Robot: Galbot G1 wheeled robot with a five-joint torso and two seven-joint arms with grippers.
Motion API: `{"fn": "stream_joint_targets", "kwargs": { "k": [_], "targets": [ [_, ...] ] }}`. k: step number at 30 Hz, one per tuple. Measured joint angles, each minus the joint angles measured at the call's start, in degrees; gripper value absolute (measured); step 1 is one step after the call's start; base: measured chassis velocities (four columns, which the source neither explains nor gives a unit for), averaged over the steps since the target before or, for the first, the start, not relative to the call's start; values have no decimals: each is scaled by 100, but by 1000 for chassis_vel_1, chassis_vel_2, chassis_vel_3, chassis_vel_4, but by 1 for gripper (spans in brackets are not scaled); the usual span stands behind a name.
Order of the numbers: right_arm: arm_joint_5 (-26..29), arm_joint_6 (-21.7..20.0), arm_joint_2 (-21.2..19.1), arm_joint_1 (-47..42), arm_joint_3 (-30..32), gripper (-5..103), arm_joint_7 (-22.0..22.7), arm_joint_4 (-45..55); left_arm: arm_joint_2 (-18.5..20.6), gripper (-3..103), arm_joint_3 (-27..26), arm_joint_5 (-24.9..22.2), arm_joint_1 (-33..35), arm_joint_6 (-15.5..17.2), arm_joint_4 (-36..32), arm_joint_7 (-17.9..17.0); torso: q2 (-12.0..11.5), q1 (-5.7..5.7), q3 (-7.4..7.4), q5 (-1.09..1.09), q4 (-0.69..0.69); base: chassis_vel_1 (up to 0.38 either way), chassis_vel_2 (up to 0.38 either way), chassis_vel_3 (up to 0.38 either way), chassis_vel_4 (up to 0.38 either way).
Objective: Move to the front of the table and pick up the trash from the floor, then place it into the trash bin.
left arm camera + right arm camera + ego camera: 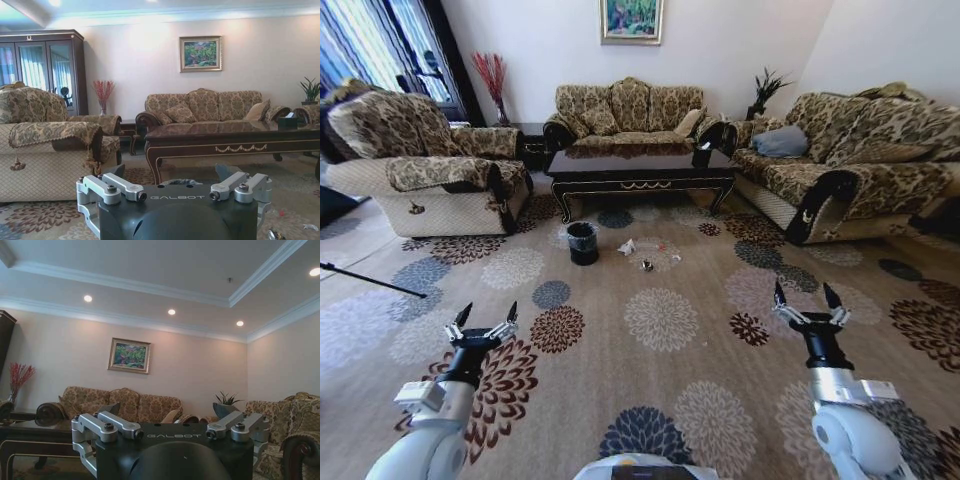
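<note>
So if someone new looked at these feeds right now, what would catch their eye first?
Probably the two open claws raised low in the head view, the left claw and the right claw, both empty above the flowered carpet. Next, the long dark table among the patterned sofas across the room. Just in front of it, the black trash bin stands on the carpet, with the trash scattered to its right.

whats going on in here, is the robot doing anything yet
Nothing is held yet. The robot stands back on the flowered carpet, facing the table. The left gripper and right gripper are both raised out front, open and empty. The trash lies scattered on the carpet in front of the table, and the trash bin stands just to its left. Every piece is on the floor, well ahead of the grippers.
</note>
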Motion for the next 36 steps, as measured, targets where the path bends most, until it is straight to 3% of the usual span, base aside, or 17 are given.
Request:
{"fn": "stream_joint_targets", "kwargs": {
  "k": [11,15,19,22,25,30,36],
  "targets": [
    [-5,0,-55,125,7,100,72,-111,-58,100,-3,-42,-33,-26,24,-3,-188,-70,-119,0,0,0,0,0,0],
    [308,2,-28,130,-77,100,79,-47,-55,100,59,-510,-57,108,-23,-53,-258,-98,-159,0,-1,0,0,0,0],
    [1442,-126,-61,113,-315,100,449,273,-33,100,114,-1554,-119,394,-166,-268,-331,-125,-207,0,0,0,0,0,0],
    [1680,-205,-77,130,-345,100,605,340,-18,100,112,-1711,-152,437,-177,-319,-367,-137,-229,0,0,0,0,0,0],
    [1433,-204,-83,138,-319,100,580,284,-12,100,107,-1558,-156,413,-141,-316,-401,-150,-251,0,0,0,0,0,0],
    [263,101,-16,191,-161,100,115,-2,-46,100,40,-313,-149,64,34,-104,-488,-179,-308,0,0,0,0,0,0],
    [-515,329,69,258,-73,100,-222,-157,-65,100,19,47,-126,-34,37,-31,-563,-210,-353,0,0,0,0,0,0]
  ]
}}
